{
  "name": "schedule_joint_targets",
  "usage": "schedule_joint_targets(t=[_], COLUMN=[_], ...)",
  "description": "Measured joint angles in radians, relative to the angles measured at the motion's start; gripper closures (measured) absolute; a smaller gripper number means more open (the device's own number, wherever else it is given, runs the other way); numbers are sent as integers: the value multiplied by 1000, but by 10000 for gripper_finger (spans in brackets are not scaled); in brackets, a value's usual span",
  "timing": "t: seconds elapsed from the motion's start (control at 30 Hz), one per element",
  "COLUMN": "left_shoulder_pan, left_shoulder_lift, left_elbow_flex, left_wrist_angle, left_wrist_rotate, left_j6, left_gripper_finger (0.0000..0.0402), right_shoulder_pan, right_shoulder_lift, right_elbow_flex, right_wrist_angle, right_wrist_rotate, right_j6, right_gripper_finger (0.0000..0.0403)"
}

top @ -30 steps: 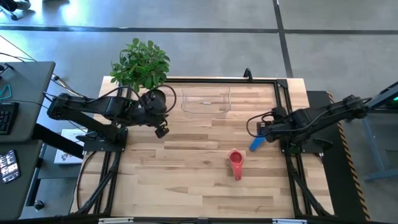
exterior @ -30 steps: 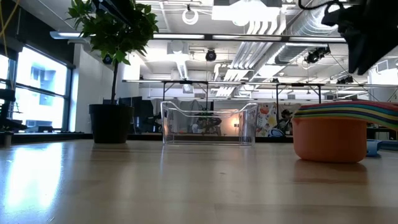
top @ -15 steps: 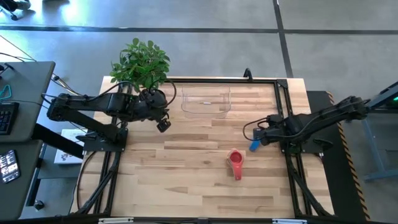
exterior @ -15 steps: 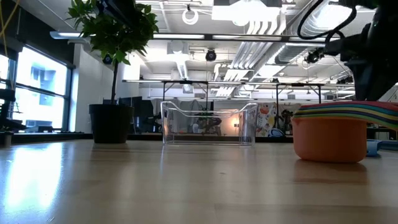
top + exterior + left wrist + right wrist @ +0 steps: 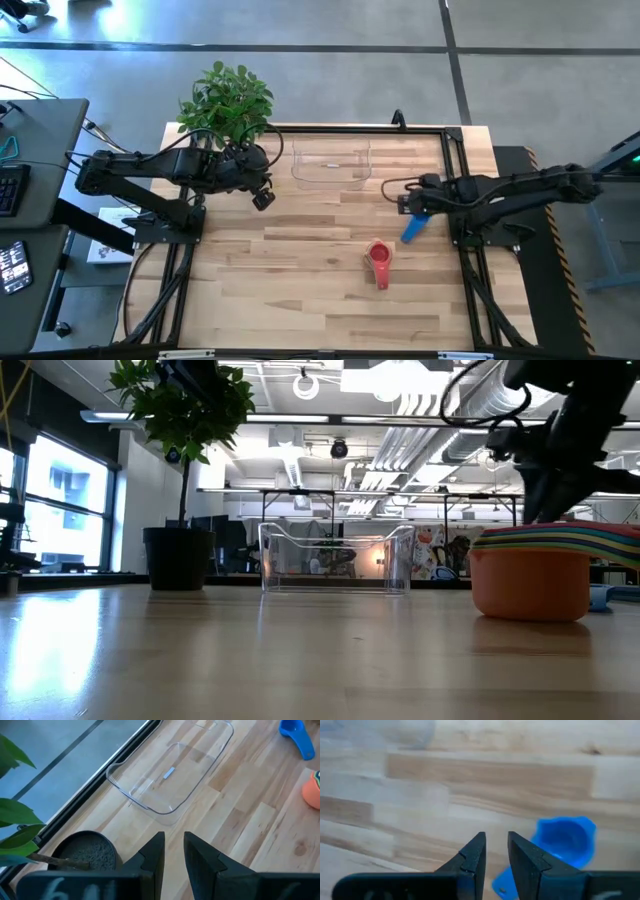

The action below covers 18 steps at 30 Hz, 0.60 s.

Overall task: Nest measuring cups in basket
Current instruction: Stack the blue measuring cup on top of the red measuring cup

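Hovering beside the blue cup (image 5: 412, 229), the right hand (image 5: 404, 204) has its fingers nearly together, grasping nothing; a careless descent could knock the cup aside. The left hand (image 5: 262, 199), also narrowly parted and empty, waits near the plant pot (image 5: 82, 851). The basket (image 5: 331, 163) holds nothing; the stacked cups (image 5: 380, 262) sit mid-worktop (image 5: 300, 270).

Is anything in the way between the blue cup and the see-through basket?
Nothing visible is. The blue measuring cup lies alone on the wooden table, and only bare boards lie between it and the clear basket at the far edge. The right gripper hovers by the cup, holding nothing. The stacked cups sit off to the near side.
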Motion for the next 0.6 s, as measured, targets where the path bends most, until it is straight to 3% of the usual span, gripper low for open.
schedule_joint_targets(t=[0.2,0.37,0.6], left_shoulder_pan=[0,0,0], left_shoulder_lift=[0,0,0], left_elbow_flex=[0,0,0], left_wrist_angle=[0,0,0], left_wrist_rotate=[0,-7,-26], left_j6=[43,43,75], left_gripper_finger=[339,339,339], right_shoulder_pan=[-102,-176,-244], right_shoulder_lift=[0,41,150], right_elbow_flex=[7,7,8], right_wrist_angle=[65,73,242], right_wrist_rotate=[-29,-135,-279], right_j6=[-103,-201,-339], right_gripper_finger=[329,329,329])
